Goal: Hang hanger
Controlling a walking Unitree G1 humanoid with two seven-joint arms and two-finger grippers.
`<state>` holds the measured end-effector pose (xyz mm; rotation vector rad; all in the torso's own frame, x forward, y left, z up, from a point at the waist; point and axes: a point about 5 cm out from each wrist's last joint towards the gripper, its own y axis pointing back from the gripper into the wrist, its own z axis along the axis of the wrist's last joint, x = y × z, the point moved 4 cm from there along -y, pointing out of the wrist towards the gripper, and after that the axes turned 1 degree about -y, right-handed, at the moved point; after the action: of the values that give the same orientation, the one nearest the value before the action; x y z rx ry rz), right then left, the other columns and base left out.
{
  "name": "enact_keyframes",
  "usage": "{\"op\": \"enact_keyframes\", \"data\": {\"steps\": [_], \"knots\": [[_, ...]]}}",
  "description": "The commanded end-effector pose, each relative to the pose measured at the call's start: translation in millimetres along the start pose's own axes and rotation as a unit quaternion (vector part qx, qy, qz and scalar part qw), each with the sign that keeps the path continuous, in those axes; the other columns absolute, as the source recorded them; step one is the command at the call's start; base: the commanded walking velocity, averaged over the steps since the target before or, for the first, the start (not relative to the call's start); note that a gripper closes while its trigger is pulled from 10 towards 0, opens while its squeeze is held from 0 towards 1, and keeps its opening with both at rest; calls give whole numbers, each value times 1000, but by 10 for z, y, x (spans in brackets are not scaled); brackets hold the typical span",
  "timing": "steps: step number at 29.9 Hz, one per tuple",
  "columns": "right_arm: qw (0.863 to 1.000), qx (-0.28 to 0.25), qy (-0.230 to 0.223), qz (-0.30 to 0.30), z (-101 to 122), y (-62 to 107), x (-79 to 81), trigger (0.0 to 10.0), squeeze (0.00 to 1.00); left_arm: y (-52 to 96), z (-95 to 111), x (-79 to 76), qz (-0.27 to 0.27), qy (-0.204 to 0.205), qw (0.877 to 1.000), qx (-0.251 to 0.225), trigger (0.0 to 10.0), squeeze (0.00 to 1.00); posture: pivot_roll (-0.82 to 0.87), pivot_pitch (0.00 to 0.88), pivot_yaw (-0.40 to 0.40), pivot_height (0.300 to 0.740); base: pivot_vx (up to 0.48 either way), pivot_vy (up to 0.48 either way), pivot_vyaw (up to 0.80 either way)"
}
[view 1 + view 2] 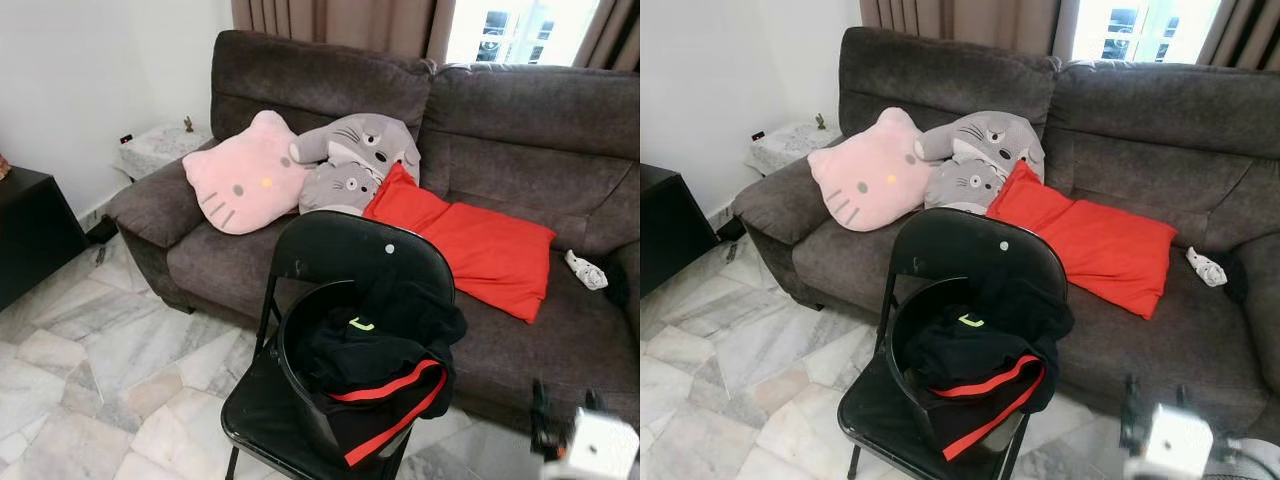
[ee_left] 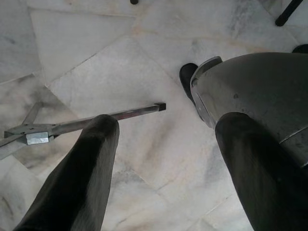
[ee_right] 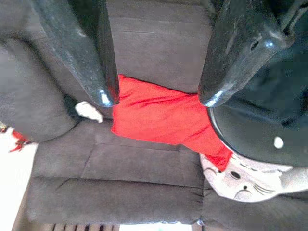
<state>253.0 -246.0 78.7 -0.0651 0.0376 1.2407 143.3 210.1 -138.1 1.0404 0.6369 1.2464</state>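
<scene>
The right end effector (image 1: 567, 420) is blurred and cut by the frame's lower edge; the black chair's (image 1: 340, 262) legs run out of frame; clothes (image 1: 385, 355) hide the basket's inside.

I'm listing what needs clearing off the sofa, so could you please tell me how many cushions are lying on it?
4: a pink cat-face cushion by the sofa's left armrest, two grey whiskered-creature cushions beside it against the backrest, and a flat red cushion right of that. The black folding chair may hide more.

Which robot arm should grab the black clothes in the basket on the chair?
Probably the right. The right gripper is raised beside the chair, fingers open, near the black clothes. The left gripper hangs low, pointing at the floor.
</scene>
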Motion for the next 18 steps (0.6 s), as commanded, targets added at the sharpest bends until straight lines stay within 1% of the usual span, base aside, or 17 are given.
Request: {"op": "enact_keyframes", "data": {"steps": [1, 2, 4, 5, 8, 9, 11, 12, 13, 17, 18], "knots": [[1000, -5, -17, 9, 120, -52, 102, 10000, 0, 4, -59, -64, -12, 3, 1000, 10, 10000, 0, -103, 0, 26, 740, 0, 0, 0], [1000, 3, -18, 18, 149, -80, 185, 10000, 0, 3, -53, -61, -11, 5, 1000, 9, 10000, 0, -97, 0, 25, 740, 0, 0, 0], [1000, 9, -20, 20, 161, -83, 213, 10000, 0, 3, -52, -59, -10, 6, 1000, 8, 10000, 0, -97, 0, 25, 740, 0, 0, 0], [998, 20, -47, 29, 207, -89, 316, 10000, 0, 3, -44, -52, -9, 8, 1000, 7, 10000, 0, -96, 0, 27, 740, 0, 0, 0], [995, 65, -73, 36, 165, -53, 467, 10000, 0, 2, -38, -45, -8, 7, 1000, 6, 10000, 0, -92, 0, 28, 740, 0, 0, 0], [992, 88, -84, 40, 157, -15, 553, 10000, 0, 1, -34, -39, -7, 7, 1000, 6, 10000, 0, -93, 0, 29, 740, 0, 0, 0], [991, 96, -86, 42, 160, -8, 571, 10000, 0, 1, -33, -37, -7, 7, 1000, 6, 10000, 0, -93, 0, 29, 740, 0, 0, 0], [990, 98, -86, 51, 191, 16, 615, 10000, 0, 1, -31, -35, -7, 7, 1000, 6, 10000, 0, -93, 0, 30, 740, 0, 0, 0], [989, 104, -82, 67, 254, 78, 686, 10000, 0, 0, -27, -31, -6, 7, 1000, 6, 10000, 0, -97, 0, 32, 740, 0, 0, 0], [985, 130, -81, 79, 281, 153, 758, 10000, 0, -1, -22, -29, -6, 5, 1000, 6, 10000, 0, -103, 0, 34, 740, 0, 0, 0], [984, 142, -74, 83, 268, 162, 783, 10000, 0, -1, -22, -29, -7, 4, 1000, 7, 10000, 0, -102, 0, 33, 740, 0, 0, 0]]}}
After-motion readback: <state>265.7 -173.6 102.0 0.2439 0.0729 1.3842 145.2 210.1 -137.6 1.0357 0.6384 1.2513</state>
